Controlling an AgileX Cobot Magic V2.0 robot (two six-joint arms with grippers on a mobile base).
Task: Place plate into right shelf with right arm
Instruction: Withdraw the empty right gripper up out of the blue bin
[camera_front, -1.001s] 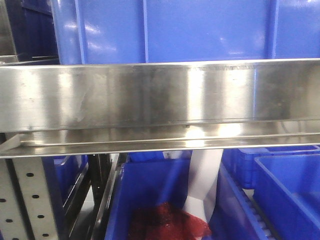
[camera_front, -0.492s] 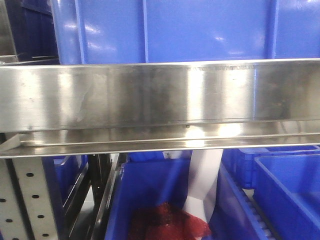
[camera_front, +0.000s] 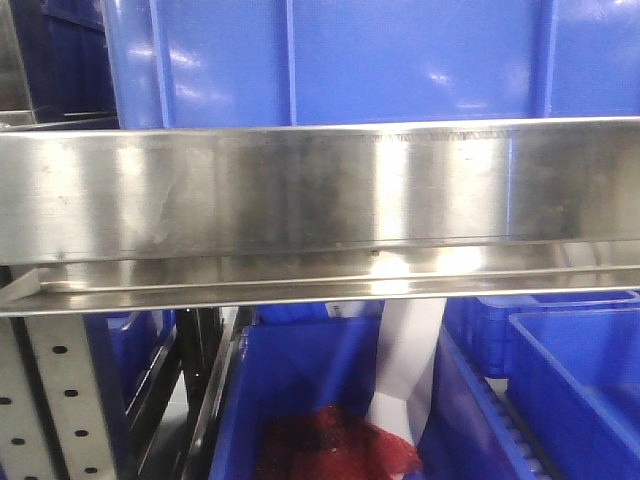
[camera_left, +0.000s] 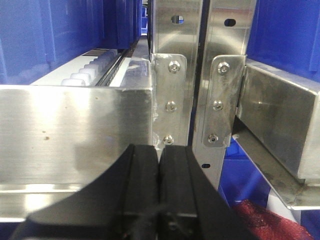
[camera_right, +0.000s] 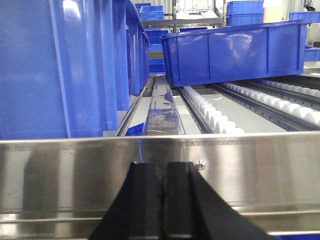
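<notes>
Up close, the right shelf (camera_front: 320, 190) fills the front view: a brushed steel rail runs across, a big blue bin (camera_front: 340, 60) sits above it, and lower blue bins (camera_front: 300, 390) hold something red (camera_front: 335, 445). The right gripper (camera_right: 162, 200) hovers just before the shelf's front rail (camera_right: 160, 165), its black jaws clenched together with nothing between them; beyond lie white rollers (camera_right: 210, 112) and a tilted blue bin (camera_right: 235, 52). The left gripper (camera_left: 159, 190) faces the perforated uprights (camera_left: 200, 75), its jaws likewise pressed shut on nothing. The plate appears in none of the views, so I cannot tell where it is.
</notes>
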